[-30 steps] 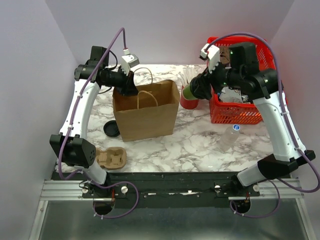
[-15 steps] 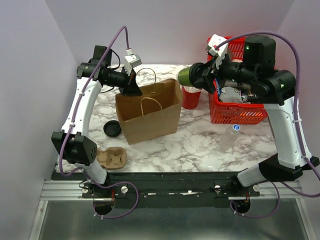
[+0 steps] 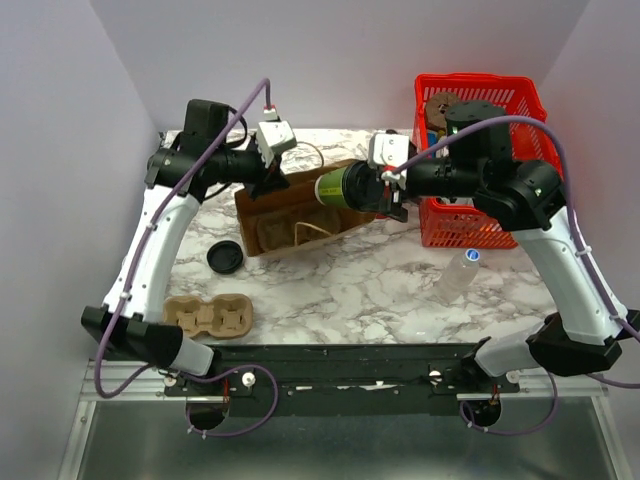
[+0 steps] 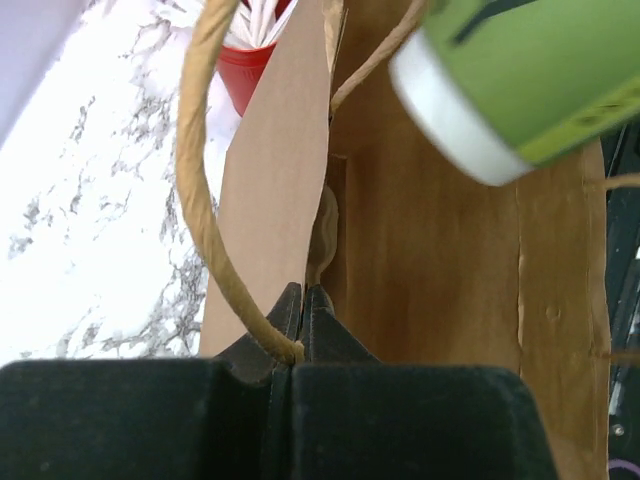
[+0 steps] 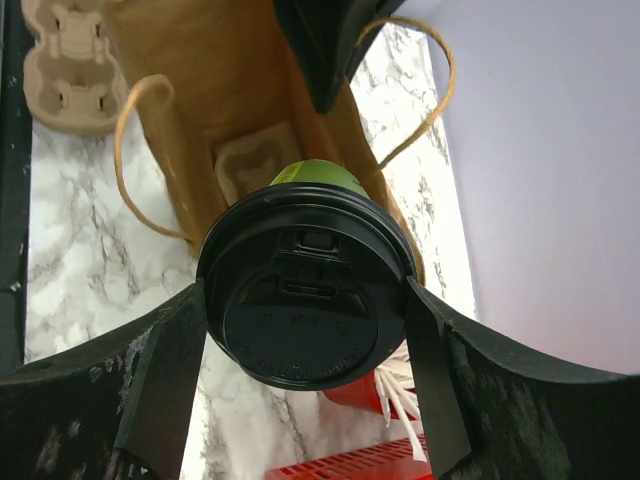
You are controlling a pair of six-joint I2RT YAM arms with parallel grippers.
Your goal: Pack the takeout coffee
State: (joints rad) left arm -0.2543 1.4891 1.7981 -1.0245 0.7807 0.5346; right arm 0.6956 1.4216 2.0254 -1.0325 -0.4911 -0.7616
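As seen from above, the takeout coffee (image 3: 343, 188) is held on its side in the right hand (image 3: 386, 190), its base aimed at the mouth of the paper bag (image 3: 300, 215), which is tipped open by the left hand (image 3: 272, 182).

In the left wrist view, that hand's fingers (image 4: 330, 335) are pinched shut on the bag's wall and rope handle (image 4: 200, 180), with the cup just beyond.

In the right wrist view, the black lid (image 5: 305, 305) is clamped between widely spread fingers (image 5: 170, 370), and a cup carrier (image 5: 255, 160) lies inside the bag ahead.

Insertion and release are judged not yet done.
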